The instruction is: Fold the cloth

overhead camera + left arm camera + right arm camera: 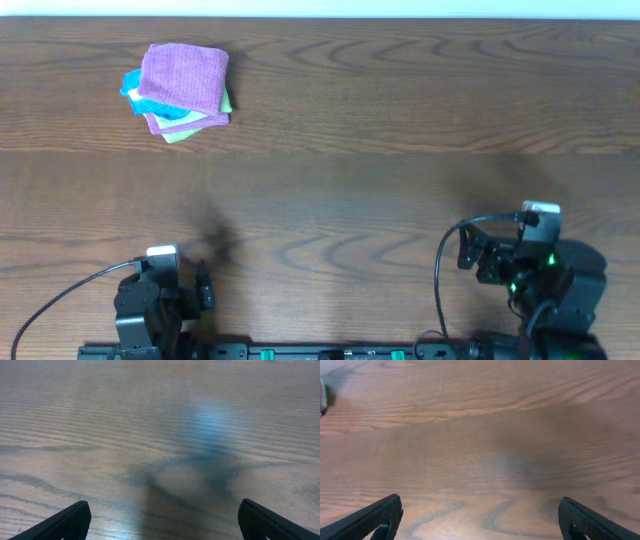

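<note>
Cloth [185, 78], lilac and folded square, tops a small stack on a blue cloth [133, 96] and a yellow-green cloth [180, 135] at the far left of the table [400, 100]; only the overhead view shows all of this, well apart from both arms at the near edge. Each wrist view shows only wood grain between its own fingertips. Left gripper [163, 507] and right gripper [480, 501] both stand with jaws spread wide, gripping nothing.
</note>
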`<state>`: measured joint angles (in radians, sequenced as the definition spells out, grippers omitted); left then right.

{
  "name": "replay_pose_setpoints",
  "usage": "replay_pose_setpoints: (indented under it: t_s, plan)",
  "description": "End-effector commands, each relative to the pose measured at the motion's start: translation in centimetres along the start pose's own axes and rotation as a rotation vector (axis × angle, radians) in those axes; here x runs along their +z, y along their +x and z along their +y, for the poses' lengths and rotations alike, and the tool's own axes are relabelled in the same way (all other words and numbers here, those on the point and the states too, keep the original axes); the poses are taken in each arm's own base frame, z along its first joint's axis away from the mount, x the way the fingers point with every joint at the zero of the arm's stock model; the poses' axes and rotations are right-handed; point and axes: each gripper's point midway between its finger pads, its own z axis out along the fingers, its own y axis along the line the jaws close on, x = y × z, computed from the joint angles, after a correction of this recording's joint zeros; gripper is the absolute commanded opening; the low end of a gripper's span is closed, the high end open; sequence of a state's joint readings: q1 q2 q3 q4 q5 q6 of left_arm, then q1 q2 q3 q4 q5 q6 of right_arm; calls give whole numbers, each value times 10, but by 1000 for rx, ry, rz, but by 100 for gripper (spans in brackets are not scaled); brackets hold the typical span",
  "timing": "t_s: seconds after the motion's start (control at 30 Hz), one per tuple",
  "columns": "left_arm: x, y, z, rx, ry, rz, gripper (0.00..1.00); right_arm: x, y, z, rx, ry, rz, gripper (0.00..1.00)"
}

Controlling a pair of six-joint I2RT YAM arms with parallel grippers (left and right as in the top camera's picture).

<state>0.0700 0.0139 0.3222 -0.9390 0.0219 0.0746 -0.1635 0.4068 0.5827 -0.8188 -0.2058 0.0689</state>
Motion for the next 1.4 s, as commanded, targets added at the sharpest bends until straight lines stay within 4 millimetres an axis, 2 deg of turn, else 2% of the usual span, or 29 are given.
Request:
replay_pose_setpoints:
  t_s: [0.0,0.2,0.57,1.37]
  plan:
    - [1,16,2,13,-10,57,95,4,19,-2,-132,8,-22,99]
    - [1,16,2,13,-10,57,95,24,54,-2,-223,-23,-49,99]
    - [1,16,2,13,-10,57,95,46,88,-11,-243,-8,-30,99]
    - [1,16,2,13,-10,57,95,47,88,-15,-243,10,-29,99]
